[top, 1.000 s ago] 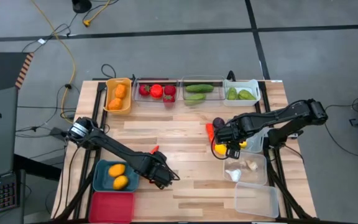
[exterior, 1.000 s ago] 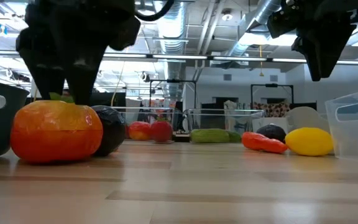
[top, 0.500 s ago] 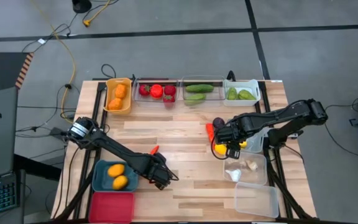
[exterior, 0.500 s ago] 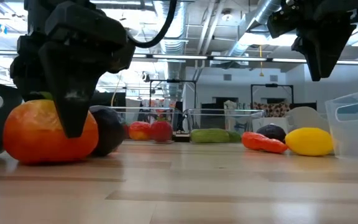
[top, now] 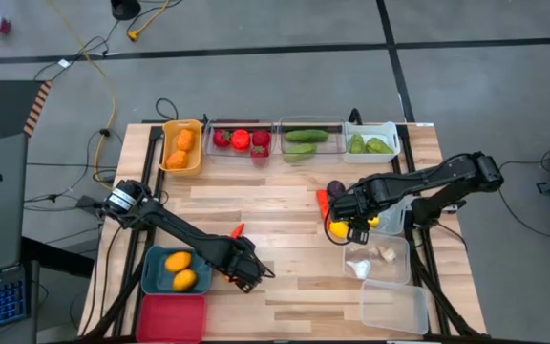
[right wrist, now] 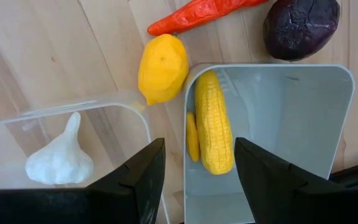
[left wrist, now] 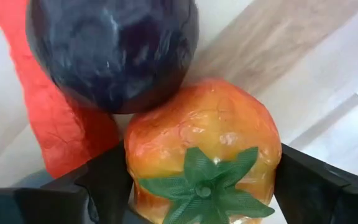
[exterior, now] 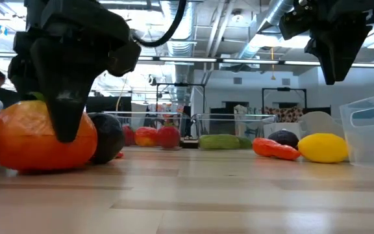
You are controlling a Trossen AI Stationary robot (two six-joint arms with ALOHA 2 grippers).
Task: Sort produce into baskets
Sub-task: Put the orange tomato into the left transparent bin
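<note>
An orange round toy fruit (left wrist: 204, 143) with a green leafy top sits on the table between the two fingers of my left gripper (left wrist: 204, 180). It also shows in the low view (exterior: 24, 140). The gripper (top: 244, 271) is just right of the teal bin (top: 154, 277). A dark purple round fruit (left wrist: 114, 50) touches the orange one, and a red pepper (left wrist: 55, 124) lies beside them. My right gripper (right wrist: 201, 180) is open and empty above a yellow lemon (right wrist: 162, 68) and a white bin (right wrist: 303, 124) holding corn (right wrist: 215, 124). My left gripper pinches the orange fruit between its two fingers, one on each side (left wrist: 135, 168) of its round body. The fingers come from above, pointing down. The fruit is upright with its leafy top up, and its underside (exterior: 37, 166) rests on the table.
The teal bin holds two orange-yellow fruits (top: 181, 269), with a red bin (top: 172, 317) near it. Along the far edge stand an orange-yellow bin (top: 181, 145), clear bins with red (top: 241, 140) and green produce (top: 304, 139), and a white bin (top: 370, 143). A clear bin holds garlic (right wrist: 59, 158).
My left gripper has come down around the orange fruit and gone a little toward the table's left edge. The fruit has slid along the table that way with it, staying upright.
</note>
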